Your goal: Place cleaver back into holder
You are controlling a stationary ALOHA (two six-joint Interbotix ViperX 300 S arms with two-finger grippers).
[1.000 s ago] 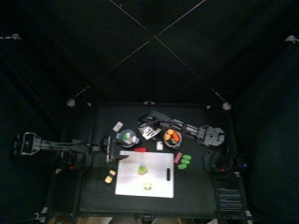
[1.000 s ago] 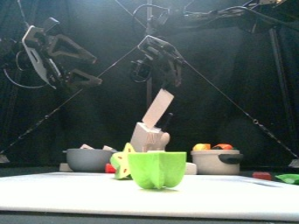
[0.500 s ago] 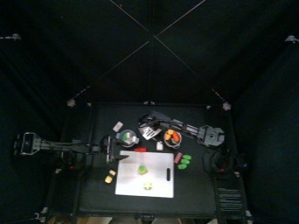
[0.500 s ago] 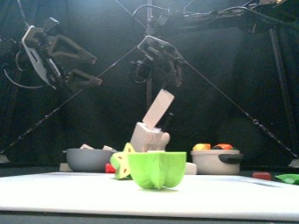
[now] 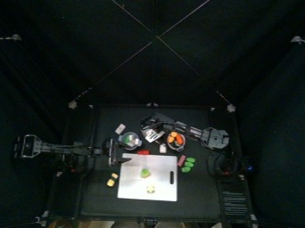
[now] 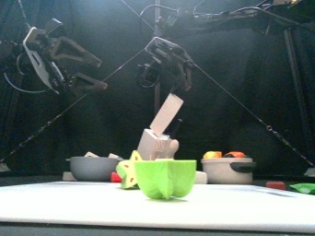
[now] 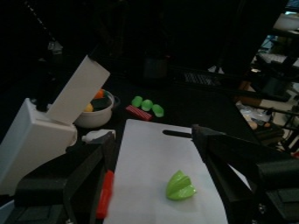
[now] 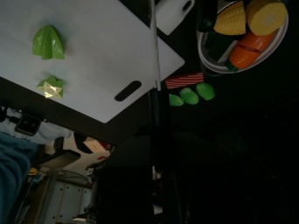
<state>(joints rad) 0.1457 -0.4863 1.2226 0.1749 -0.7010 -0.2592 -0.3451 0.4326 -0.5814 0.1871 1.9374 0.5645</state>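
The cleaver [image 6: 168, 112] leans with its pale blade sticking up out of the whitish holder [image 6: 157, 146] at the table's middle. The left wrist view shows the same cleaver [image 7: 79, 86] and holder [image 7: 41, 144] from close by. My right gripper [image 6: 165, 78] hangs just above the blade's upper end, jaws somewhat apart and the cleaver's black handle between them. Its own wrist view does not clearly show the jaws. High at the left, my left gripper [image 6: 43, 69] is open, with the same wide-open left gripper [image 7: 158, 175] looking over the board.
A white cutting board [image 7: 152, 153] lies in front of the holder with green star fruit pieces on it. A grey bowl [image 6: 94, 167] stands left of the holder. A bowl of orange and yellow pieces [image 6: 227, 170] stands to the right. Small green items [image 7: 146, 106] lie beside the board.
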